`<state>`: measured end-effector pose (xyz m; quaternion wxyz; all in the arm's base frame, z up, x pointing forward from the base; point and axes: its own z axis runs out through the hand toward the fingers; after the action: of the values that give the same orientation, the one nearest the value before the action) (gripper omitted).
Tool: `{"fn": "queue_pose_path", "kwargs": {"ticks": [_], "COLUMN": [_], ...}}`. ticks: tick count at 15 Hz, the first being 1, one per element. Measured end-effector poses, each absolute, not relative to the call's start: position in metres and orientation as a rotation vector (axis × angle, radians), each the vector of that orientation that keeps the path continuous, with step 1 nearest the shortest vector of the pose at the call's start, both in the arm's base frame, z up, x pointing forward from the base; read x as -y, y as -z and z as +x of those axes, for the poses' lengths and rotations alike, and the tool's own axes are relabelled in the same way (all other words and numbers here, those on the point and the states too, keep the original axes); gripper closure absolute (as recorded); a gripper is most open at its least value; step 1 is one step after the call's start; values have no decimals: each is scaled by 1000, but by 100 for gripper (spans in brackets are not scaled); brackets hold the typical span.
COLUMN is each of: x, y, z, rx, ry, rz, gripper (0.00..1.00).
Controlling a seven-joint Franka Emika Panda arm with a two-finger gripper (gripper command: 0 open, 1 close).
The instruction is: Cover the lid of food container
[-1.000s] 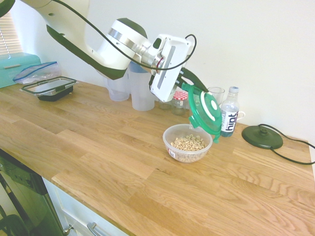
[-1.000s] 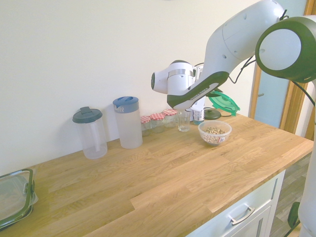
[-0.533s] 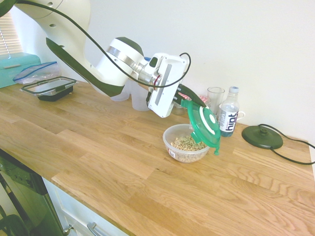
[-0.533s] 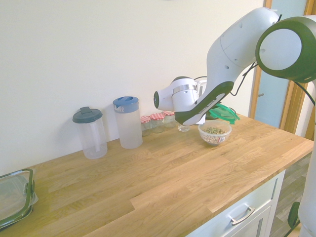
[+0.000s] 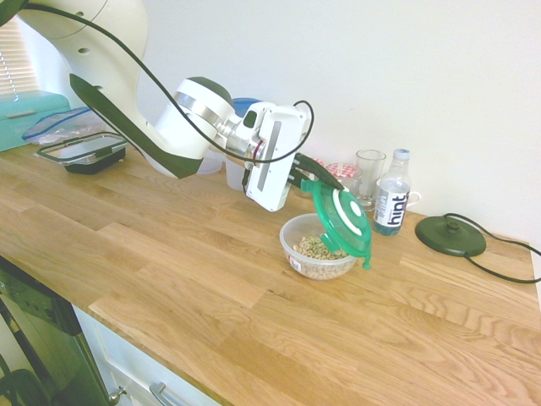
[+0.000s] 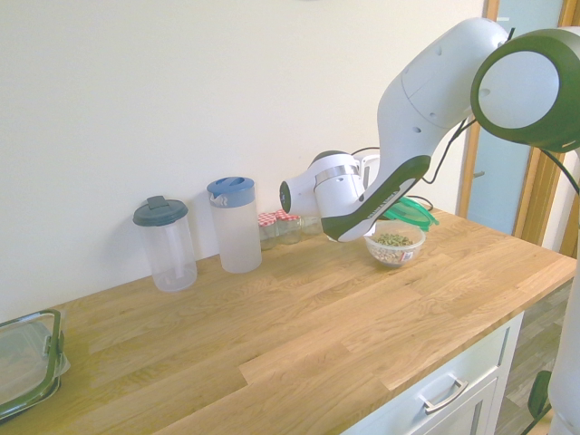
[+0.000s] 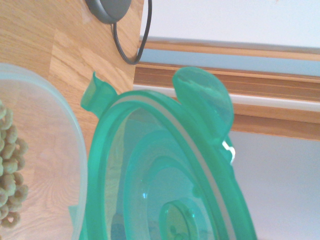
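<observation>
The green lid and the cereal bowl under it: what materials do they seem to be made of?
The lid, held tilted in the shut gripper, looks like translucent green plastic with a glossy finish: the background shows through it in the wrist view. The food container appears to be thin clear plastic, since the cereal rings show through its wall. The countertop seems to be oiled wood, with visible grain.

The lid (image 5: pixel 341 222) is translucent green with a white ring on top, and the bowl (image 5: pixel 316 248) is clear plastic with pale tan cereal rings inside and a red-and-white label. The counter (image 5: pixel 169 254) is warm honey-coloured wood in long planks. Behind stand jars (image 6: pixel 276 227) with red-checked lids, a bottle (image 5: pixel 392 203) with a white label and dark lettering, a blue-lidded jug (image 6: pixel 234 224) and a black disc (image 5: pixel 450 235) with a black cord.
</observation>
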<state>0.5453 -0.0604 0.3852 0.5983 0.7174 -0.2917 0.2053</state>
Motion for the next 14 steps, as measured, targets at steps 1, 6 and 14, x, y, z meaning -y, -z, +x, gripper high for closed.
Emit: {"fn": "queue_pose_path", "kwargs": {"ticks": [1, 6, 14], "x": [60, 49, 38], "y": [-385, -397, -389], "z": [545, 543, 538], "rx": [676, 678, 653], "ry": [-478, -503, -493], "rz": [1662, 1655, 1660], "gripper": [100, 100, 0]}}
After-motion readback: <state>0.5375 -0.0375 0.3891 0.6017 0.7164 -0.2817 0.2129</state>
